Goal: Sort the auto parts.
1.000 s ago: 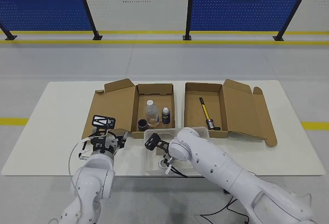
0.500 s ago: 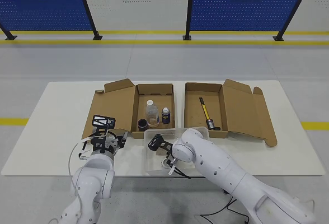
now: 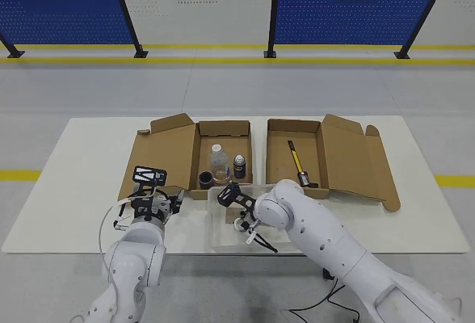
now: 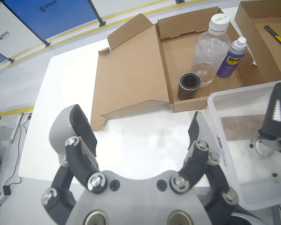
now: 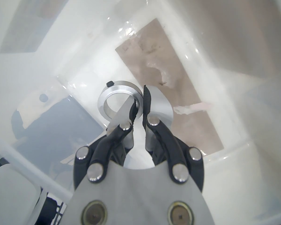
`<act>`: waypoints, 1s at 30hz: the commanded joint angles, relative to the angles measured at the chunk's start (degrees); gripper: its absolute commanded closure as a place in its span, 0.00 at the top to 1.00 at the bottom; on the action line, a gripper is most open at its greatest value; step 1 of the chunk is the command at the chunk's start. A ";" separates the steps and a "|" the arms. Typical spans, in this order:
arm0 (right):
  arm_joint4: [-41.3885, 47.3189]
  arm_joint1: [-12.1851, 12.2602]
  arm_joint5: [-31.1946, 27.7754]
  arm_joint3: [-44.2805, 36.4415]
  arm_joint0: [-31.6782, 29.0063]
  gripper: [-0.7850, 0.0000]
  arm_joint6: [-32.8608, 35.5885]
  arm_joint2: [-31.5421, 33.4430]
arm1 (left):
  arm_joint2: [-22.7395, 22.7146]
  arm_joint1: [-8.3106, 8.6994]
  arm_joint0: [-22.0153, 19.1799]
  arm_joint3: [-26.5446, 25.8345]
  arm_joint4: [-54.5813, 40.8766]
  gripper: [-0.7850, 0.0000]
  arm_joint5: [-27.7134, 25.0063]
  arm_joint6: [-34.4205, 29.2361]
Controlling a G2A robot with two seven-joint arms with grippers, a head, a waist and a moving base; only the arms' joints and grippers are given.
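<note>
- Top view gives me the white table [image 3: 60, 186] with two open cardboard boxes side by side at its far half, and a clear bin [image 3: 215, 230] just in front of them at the near edge.
- Left box [image 3: 225, 129] holds a clear bottle [image 3: 218, 161], a spray can [image 3: 239, 166] just beside it, and a black sleeve [image 3: 205, 178] upright in the near corner.
- Right box [image 3: 290, 125] holds a long yellow-handled tool [image 3: 297, 164] lying on its floor.
- My left pincer [image 4: 138, 122] hangs over bare table with its jaws spread wide and nothing between them. The left box's opened flap lies ahead of it and the bin wall just beside it.
- My right pincer [image 5: 140, 101] is down inside the bin, so the bin's walls ring it on every side. The near wall of the left box stands right behind the bin.
- That pincer is closed narrowly on the wall of a metal ring [image 5: 121, 85], one finger inside the bore and one outside.
- Seen from the left wrist, the ring [image 4: 263, 147] hangs below the right pincer within the bin. I cannot tell whether it touches the floor.
- It is a plain silver collar, smooth and bright, with a small dark screw in its rim.
</note>
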 commanded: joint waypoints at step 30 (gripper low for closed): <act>18.71 10.50 -10.40 -24.61 -26.31 0.00 -15.26 37.34 | 0.00 0.00 0.00 0.00 0.00 1.00 0.00 0.00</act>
